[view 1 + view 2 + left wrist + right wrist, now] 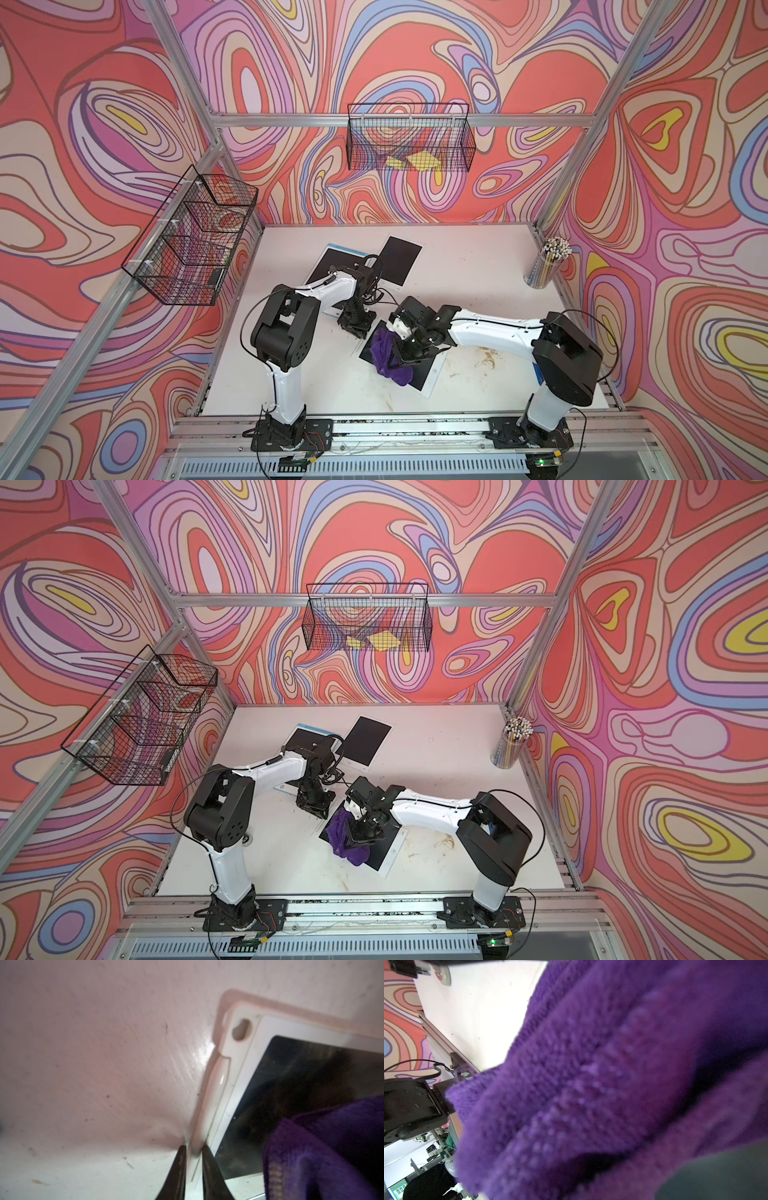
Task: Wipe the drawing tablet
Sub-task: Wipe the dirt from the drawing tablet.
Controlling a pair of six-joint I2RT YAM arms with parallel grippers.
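White table (478,266), swirl-patterned walls. Tablet (422,372) lies flat near the front edge, screen up. Purple cloth (388,353) is bunched on the tablet's left half and hangs over its near edge. Right gripper (399,359) is pinched on the cloth above the screen. Left gripper (194,1148) is at the tablet's far left edge, tips clamped either side of the white rim. Beyond the tablet: spare tablets (400,259). Far right of it: pencil cup (544,266). Higher, behind: wire baskets (409,139).
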